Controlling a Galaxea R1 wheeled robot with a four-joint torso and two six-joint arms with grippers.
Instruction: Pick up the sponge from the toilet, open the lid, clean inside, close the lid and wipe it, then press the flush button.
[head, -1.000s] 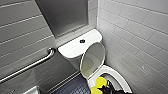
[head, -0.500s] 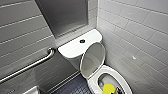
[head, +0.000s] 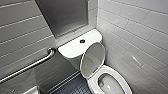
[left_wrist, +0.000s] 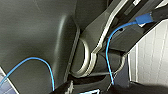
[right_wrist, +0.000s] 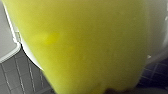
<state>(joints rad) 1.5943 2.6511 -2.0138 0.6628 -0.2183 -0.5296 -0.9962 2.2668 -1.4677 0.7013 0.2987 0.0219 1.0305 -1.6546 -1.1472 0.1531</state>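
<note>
Sponge in right tool, sitting at near end of the open bowl.
The sponge (right_wrist: 82, 45) is hanging clear of the floor tight against the right wrist camera, so I'm reading the right tool as clamped on it. The toilet (head: 75, 48) bowl (head: 125, 85) is lying just beyond, its long axis running away toward the tank. The lid (head: 92, 58) is standing raised against the tank, with the flush button (head: 82, 41) farthest, mid tank top.

Yellow sponge (right_wrist: 82, 45), white toilet (head: 75, 48), dark flush button (head: 82, 41), dark blue grid-tiled floor (right_wrist: 15, 75).
</note>
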